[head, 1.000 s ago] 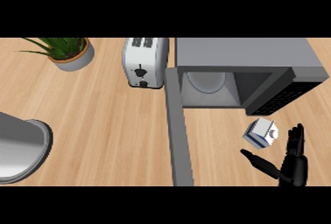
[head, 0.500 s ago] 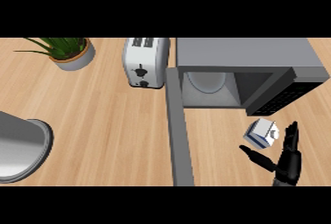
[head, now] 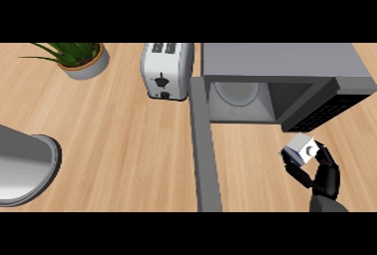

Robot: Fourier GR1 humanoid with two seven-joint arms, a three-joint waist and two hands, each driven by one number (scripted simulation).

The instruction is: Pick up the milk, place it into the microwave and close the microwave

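The right hand (head: 321, 172) has its fingers and thumb curled round the milk (head: 302, 149) near the counter's (head: 125, 144) right edge, just in front of the open microwave (head: 280, 79) — so the grasp looks made. Loading it and shutting the door (head: 205, 154) remain. No readable writing on the carton — only a dark patch.

light: bright, even | shadows: dark inside microwave (head: 265, 97) | glare: none | blur: none
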